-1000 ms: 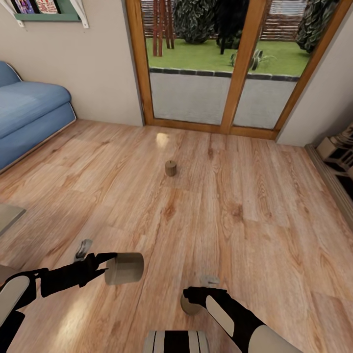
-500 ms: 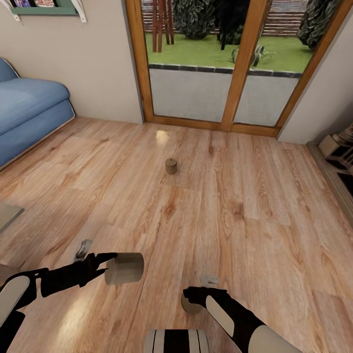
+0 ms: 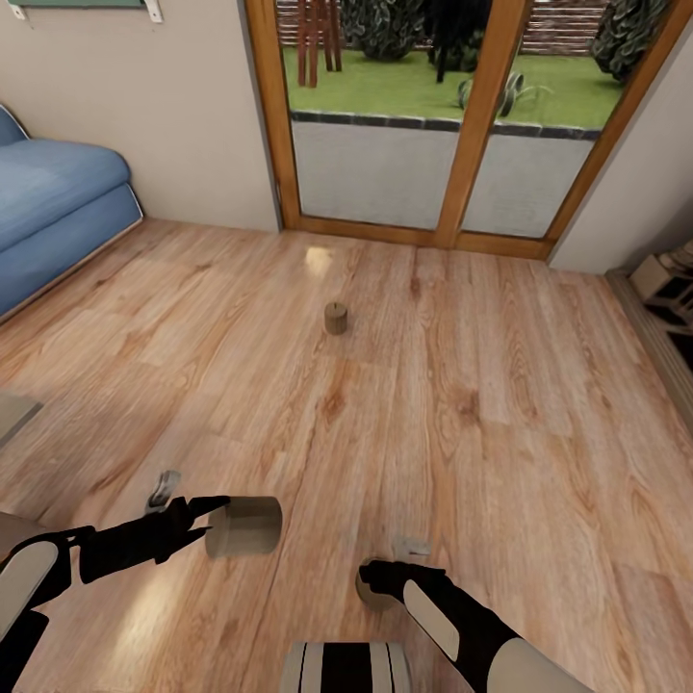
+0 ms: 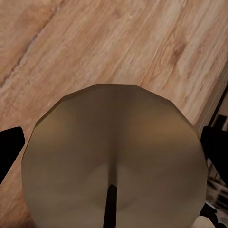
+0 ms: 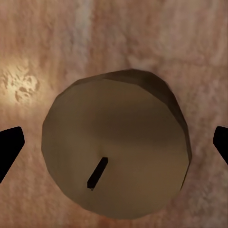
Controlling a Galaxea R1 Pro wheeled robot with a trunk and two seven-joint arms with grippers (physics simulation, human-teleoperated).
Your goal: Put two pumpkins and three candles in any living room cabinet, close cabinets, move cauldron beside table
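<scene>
My left gripper [image 3: 226, 523] is shut on a beige candle [image 3: 245, 526] lying sideways above the floor. In the left wrist view that candle [image 4: 114, 156] reaches both fingers [image 4: 10, 145] of the left gripper [image 4: 114, 147]. My right gripper [image 3: 380, 579] hangs low over a second candle [image 3: 367, 595], which it partly hides. In the right wrist view this candle [image 5: 114, 147] stands wick-up on the floor, centred under the right gripper [image 5: 114, 145], with a gap to each finger [image 5: 9, 147]. A third candle [image 3: 335, 318] stands alone on the floor ahead.
A blue sofa [image 3: 48, 207] lines the left wall. Wood-framed glass doors [image 3: 462, 125] close the far side. The grey corner of a low table [image 3: 12, 412] pokes in at the left edge. Pale boxes [image 3: 667, 284] sit against the right wall.
The whole picture has slid slightly upward, so the camera moved. Both arms hold their poses, and the left gripper keeps its candle.
</scene>
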